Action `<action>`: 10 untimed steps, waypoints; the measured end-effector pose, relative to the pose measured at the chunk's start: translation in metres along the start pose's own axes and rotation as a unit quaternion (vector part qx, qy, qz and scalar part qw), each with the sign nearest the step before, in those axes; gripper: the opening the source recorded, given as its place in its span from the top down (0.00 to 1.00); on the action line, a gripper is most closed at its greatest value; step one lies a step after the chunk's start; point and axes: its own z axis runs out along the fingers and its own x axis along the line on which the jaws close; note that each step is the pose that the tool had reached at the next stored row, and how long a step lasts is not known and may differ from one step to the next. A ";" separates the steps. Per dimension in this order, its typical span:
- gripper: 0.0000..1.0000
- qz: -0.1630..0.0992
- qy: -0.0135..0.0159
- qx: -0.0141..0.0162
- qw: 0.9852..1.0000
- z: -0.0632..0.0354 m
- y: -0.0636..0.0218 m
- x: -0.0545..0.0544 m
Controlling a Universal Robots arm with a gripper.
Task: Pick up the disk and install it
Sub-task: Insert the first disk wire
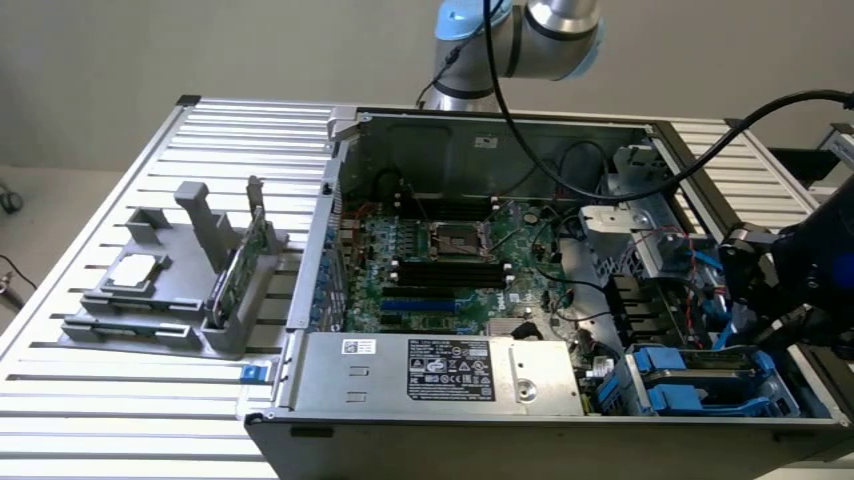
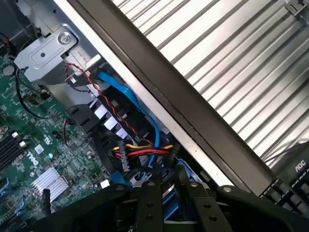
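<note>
Jaws hang over the disk [image 1: 697, 362] in a cramped corner of the case [image 1: 534, 440], beside its wall; their spread narrow

- The exterior view looks down from high up, a little way back, and takes in the whole open grey metal computer case [image 1: 427, 150] on the ribbed silver metal counter [image 1: 147, 420].
- The wrist view sits right behind the black gripper [image 2: 167, 186] and looks very close at one side wall of the case [image 2: 203, 121], with the counter [image 2: 231, 48] past it.
- Both views share the green circuit board [image 1: 534, 285], and the wrist view sees this board [image 2: 72, 159] far nearer.
</note>
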 end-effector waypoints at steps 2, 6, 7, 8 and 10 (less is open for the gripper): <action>0.75 0.012 -0.001 0.002 1.000 0.0008 -0.0003 0.000; 0.75 0.034 -0.002 0.006 0.999 0.0030 -0.0007 0.000; 0.75 0.038 -0.002 0.007 0.999 0.0035 -0.0007 0.000; 0.75 0.041 -0.001 0.009 0.999 0.0038 -0.0008 0.000; 0.75 0.047 0.002 0.013 0.999 0.0046 -0.0011 0.000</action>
